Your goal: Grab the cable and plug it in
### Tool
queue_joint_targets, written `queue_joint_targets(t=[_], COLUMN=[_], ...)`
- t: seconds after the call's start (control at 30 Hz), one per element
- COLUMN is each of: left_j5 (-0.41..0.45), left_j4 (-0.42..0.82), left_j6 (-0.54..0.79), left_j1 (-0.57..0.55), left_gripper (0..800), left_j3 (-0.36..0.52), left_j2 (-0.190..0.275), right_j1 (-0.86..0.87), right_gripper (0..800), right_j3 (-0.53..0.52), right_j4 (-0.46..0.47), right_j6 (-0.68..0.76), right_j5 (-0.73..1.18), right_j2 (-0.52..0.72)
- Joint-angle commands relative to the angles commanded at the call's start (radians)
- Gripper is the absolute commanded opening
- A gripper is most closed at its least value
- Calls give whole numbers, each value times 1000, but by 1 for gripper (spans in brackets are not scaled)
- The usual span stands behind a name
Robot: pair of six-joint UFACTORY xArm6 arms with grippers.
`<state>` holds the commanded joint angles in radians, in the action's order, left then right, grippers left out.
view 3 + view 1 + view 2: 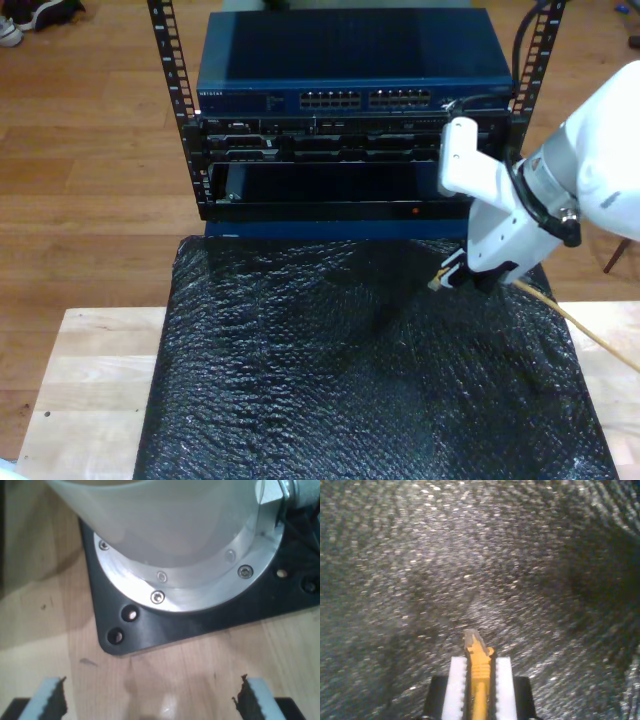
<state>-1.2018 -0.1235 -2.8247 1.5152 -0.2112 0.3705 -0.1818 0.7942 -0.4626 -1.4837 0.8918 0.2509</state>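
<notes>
My second gripper is shut on the yellow-orange cable, just behind its small clear-grey plug, which sticks out past the white pads. In the exterior view that gripper hangs on the white arm over the far part of the black mat at the exterior view's right. The plug points toward the exterior view's left, and the cable trails off to the exterior view's right. My first gripper is open over bare wood, with nothing between its fingers.
A rack with a blue network switch and its rows of ports stands behind the black bubble-textured mat. The mat lies on a wooden table. A black base plate carrying a round metal arm base lies ahead of my first gripper.
</notes>
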Motion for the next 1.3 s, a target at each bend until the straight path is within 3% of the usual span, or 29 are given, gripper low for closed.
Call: queue_joint_targets(t=[0.73, 1.3], left_j5=[0, 35], left_j4=[0, -23], left_j6=[0, 0], left_j1=[-2, 0], left_gripper=[800, 800], left_j3=[0, 17], left_j2=[0, 3], right_j1=[-14, -14], right_gripper=[1, 0], right_j3=[-121, -80], right_j4=[3, 2], right_j6=[0, 2], right_j5=[-2, -3], right_j2=[37, -9])
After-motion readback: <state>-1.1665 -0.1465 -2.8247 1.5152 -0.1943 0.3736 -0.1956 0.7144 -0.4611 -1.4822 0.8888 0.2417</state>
